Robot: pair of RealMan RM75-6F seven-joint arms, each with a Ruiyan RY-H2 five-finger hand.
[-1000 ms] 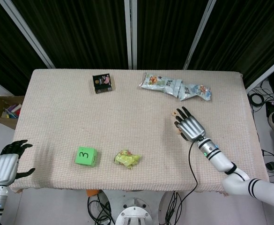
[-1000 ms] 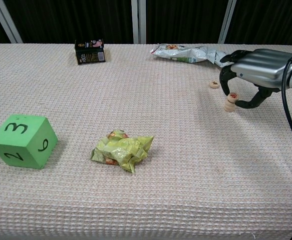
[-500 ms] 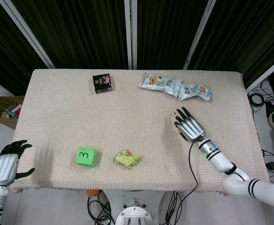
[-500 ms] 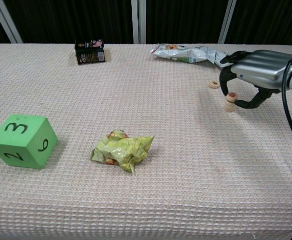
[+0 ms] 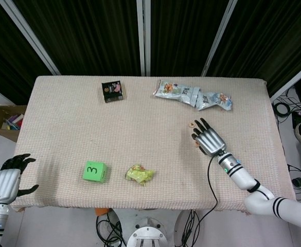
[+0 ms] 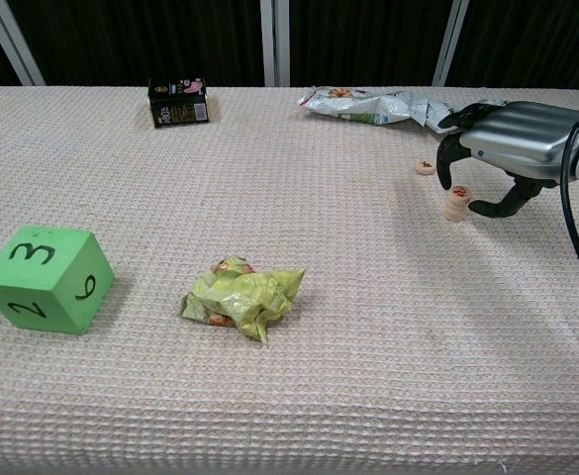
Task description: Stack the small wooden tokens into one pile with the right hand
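Observation:
A short pile of small wooden tokens (image 6: 457, 204) stands upright on the cloth at the right side of the table; in the head view only a bit of the pile (image 5: 196, 144) peeks out beside the hand. One loose token (image 6: 425, 166) (image 5: 191, 124) lies just beyond it. My right hand (image 6: 507, 146) (image 5: 209, 139) hovers right of the pile with its fingers arched over it and a small gap to it, holding nothing. My left hand (image 5: 7, 177) hangs off the table's near left corner, fingers apart and empty.
A green numbered cube (image 6: 42, 279) and a crumpled yellow-green wrapper (image 6: 244, 297) lie near the front. A black box (image 6: 178, 102) and snack bags (image 6: 368, 104) sit along the far edge. A cardboard box (image 5: 3, 121) stands on the floor at the left.
My right hand has opened slightly beside the token pile, which stands on its own. The left hand has not moved.

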